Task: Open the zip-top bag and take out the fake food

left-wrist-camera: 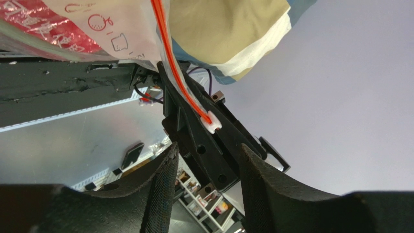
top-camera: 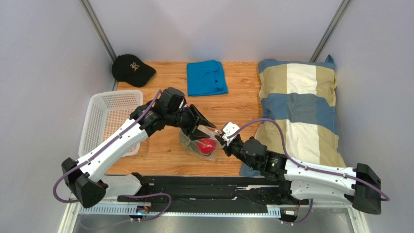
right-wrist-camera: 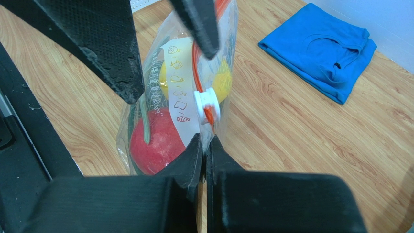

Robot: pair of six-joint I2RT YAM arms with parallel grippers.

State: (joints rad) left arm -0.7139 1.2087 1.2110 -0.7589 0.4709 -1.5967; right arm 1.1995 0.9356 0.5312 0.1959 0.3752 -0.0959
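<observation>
Two robot arms meet over the middle of a wooden surface (top-camera: 165, 158), where a clear zip-top bag (top-camera: 188, 140) is held upright between them with the toy food inside. Whether its base rests on the wood cannot be told.

The right claw (right-wrist-camera: 204, 143) is closed on the bag's edge just below the slider, pinching only thin plastic. The left claw (left-wrist-camera: 206, 149) hangs half spread at the bag's top, its fingers short of the plastic and gripping nothing.

A red fruit (right-wrist-camera: 158, 141) sits lowest in the bag, with a yellow fruit (right-wrist-camera: 222, 80) above it and green stems (right-wrist-camera: 144, 119) alongside. The orange zip strip (right-wrist-camera: 195, 63) runs up the edge, and the white slider (right-wrist-camera: 206, 106) sits near the end the right claw holds. It is hard to tell whether the strip is sealed.

The main risk lies in that single thin pinch. If the left claw pulls on the slider, the slick plastic may slide out of the right claw, and the whole bag would follow the pull instead of opening. The slider is also small, so the left claw could miss it. It might then close on both walls of the bag and clamp the mouth shut. The fruit's weight low in the bag adds a steady drag on the hold.
</observation>
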